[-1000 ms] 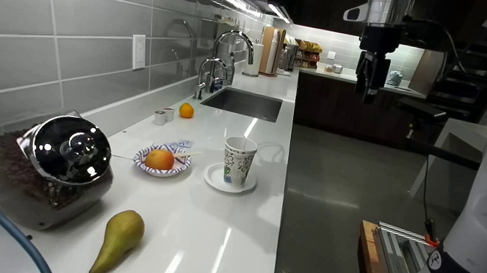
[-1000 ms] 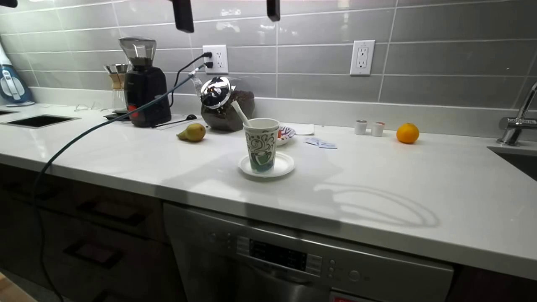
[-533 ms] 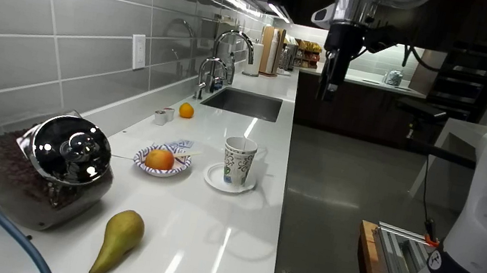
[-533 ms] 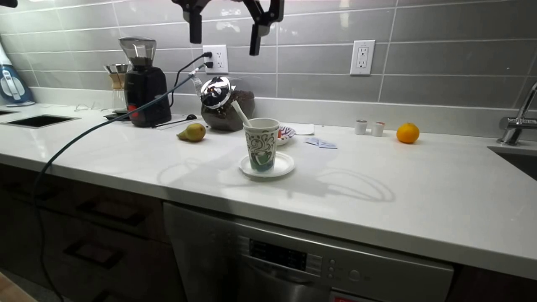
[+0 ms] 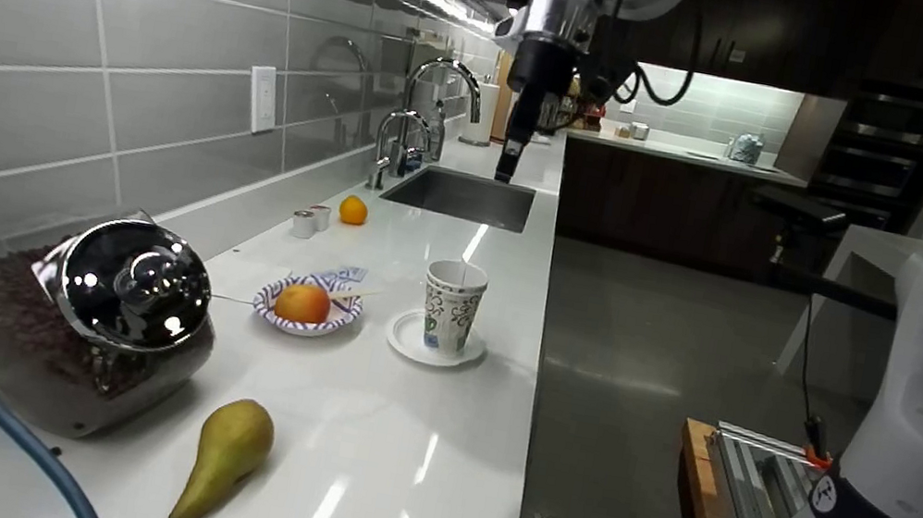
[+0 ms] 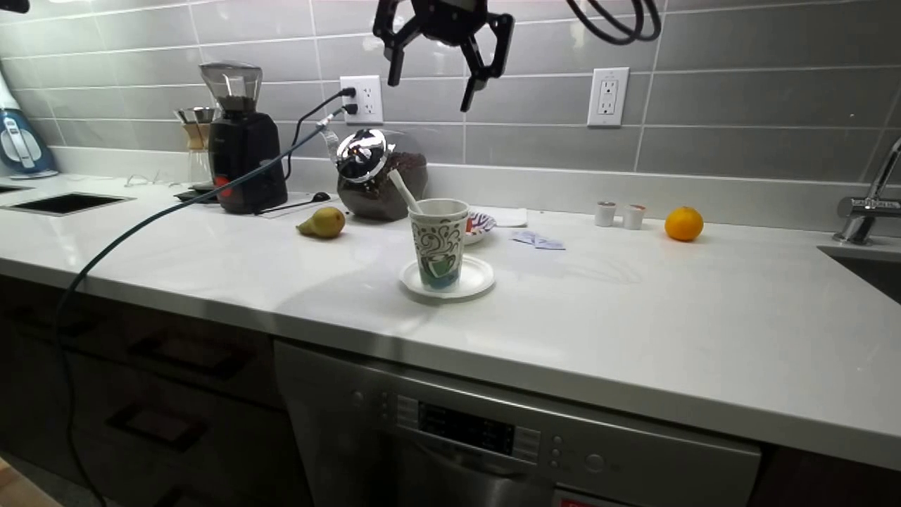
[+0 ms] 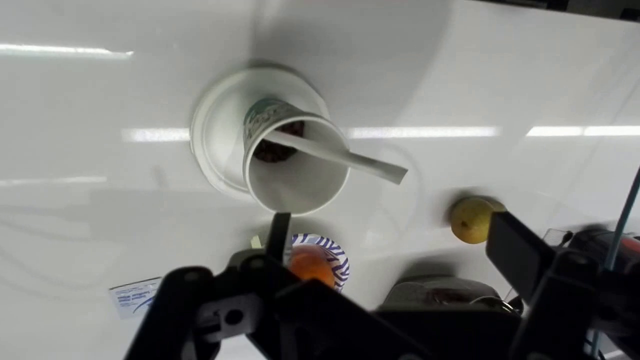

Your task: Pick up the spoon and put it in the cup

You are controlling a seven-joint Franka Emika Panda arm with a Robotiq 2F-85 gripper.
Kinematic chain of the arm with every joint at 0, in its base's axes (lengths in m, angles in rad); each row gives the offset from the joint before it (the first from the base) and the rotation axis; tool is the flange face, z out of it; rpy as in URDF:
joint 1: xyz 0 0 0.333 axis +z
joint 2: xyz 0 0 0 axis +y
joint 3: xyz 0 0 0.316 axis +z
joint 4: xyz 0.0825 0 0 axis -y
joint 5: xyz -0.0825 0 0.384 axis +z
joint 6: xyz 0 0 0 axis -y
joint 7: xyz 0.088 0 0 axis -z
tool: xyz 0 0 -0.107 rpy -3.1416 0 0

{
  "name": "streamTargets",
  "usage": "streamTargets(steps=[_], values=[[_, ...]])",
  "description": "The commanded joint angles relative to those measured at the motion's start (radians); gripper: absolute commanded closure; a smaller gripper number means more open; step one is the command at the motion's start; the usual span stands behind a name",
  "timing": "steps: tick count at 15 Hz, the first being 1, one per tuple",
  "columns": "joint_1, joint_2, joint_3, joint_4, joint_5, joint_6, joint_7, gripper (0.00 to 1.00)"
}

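Wrist view shows the white spoon (image 7: 345, 157) leaning in the printed paper cup (image 7: 300, 187), with one end past the rim, and this cup stands on the white plate (image 7: 215, 130). In both exterior views cup and plate keep the same place as half a second ago, but the gripper (image 6: 430, 94) is now nearer to the tiled wall (image 6: 760, 98), with its fingers well apart.

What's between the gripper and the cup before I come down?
In an exterior view, the gap between the open gripper and the cup is bare air, except for the slim white handle leaning up out of the cup.
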Motion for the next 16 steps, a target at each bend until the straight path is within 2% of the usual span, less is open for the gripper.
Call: streamTargets(steps=[1,4,7,11,16], values=[[-0.06,0.212,0.048,0.169,0.142,-0.002,-0.077,0.0],[-0.13,0.328,0.102,0.257,0.241,0.015,-0.123,0.0],[-0.203,0.427,0.157,0.329,0.289,0.067,-0.165,0.0],[-0.273,0.523,0.216,0.387,0.265,0.09,-0.163,0.0],[-0.326,0.606,0.26,0.43,0.239,0.0,-0.088,0.0]])
